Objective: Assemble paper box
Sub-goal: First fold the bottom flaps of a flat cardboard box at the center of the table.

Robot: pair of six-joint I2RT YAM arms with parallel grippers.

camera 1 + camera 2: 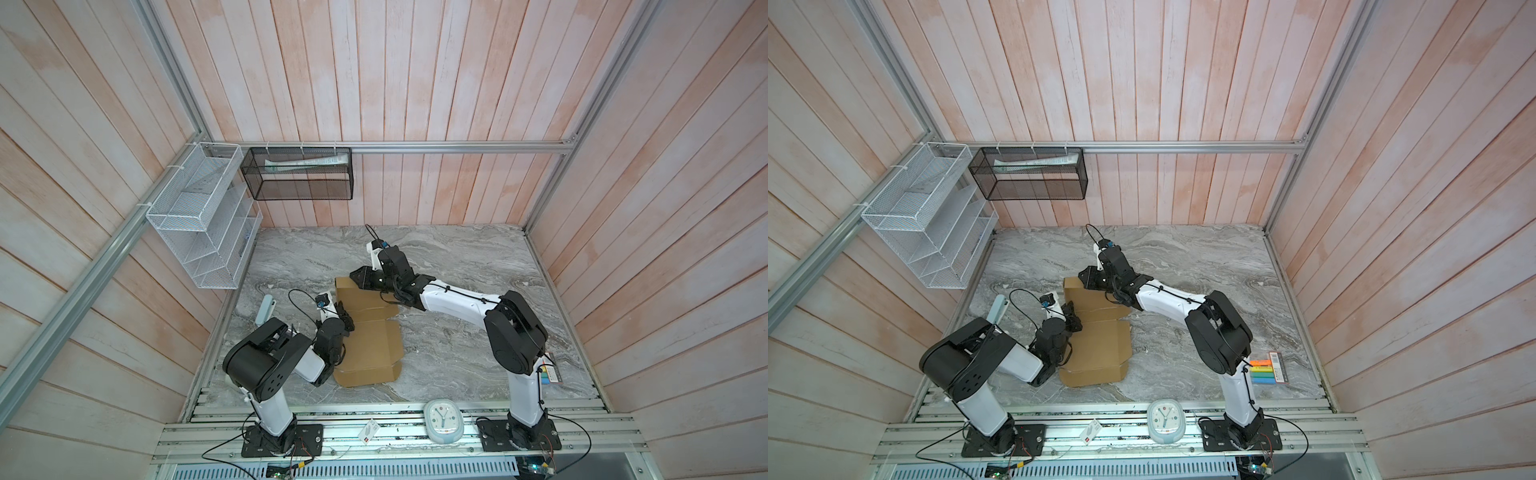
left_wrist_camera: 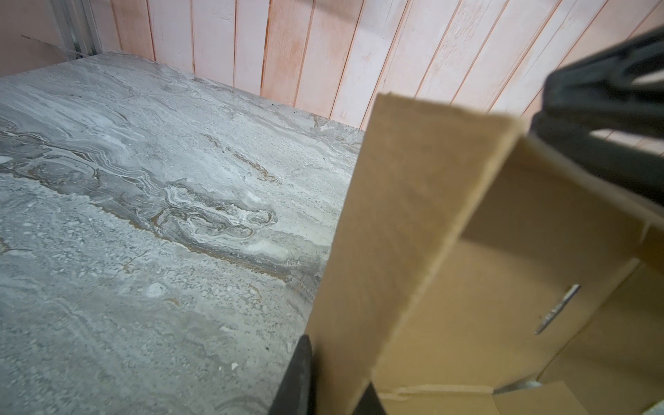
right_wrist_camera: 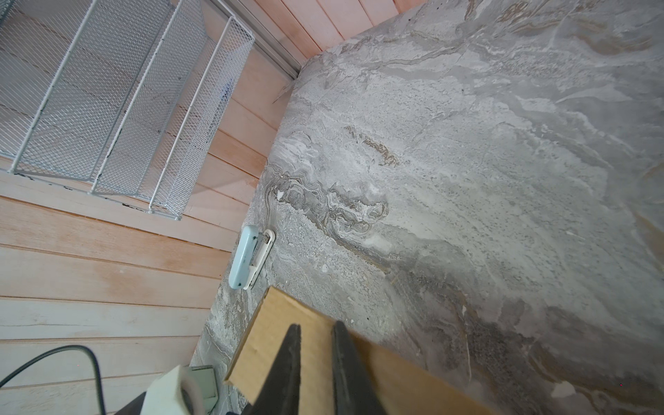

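Paper box [image 1: 368, 345], raised flap [image 2: 395, 215] between fingers [image 2: 298, 377] of left pincer [image 2: 337, 359]

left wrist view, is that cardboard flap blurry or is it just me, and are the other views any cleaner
Left wrist view: the paper box flap near the lens is soft, the marble tabletop behind it crisp. Right wrist view: sharp tabletop, dark underexposed fingers of the right gripper. Both top views: even light, faint shadows, wall planks fanned out by the wide lens.

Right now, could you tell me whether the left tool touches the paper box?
Touching: the left wrist view shows the paper box clamped by the left tool.
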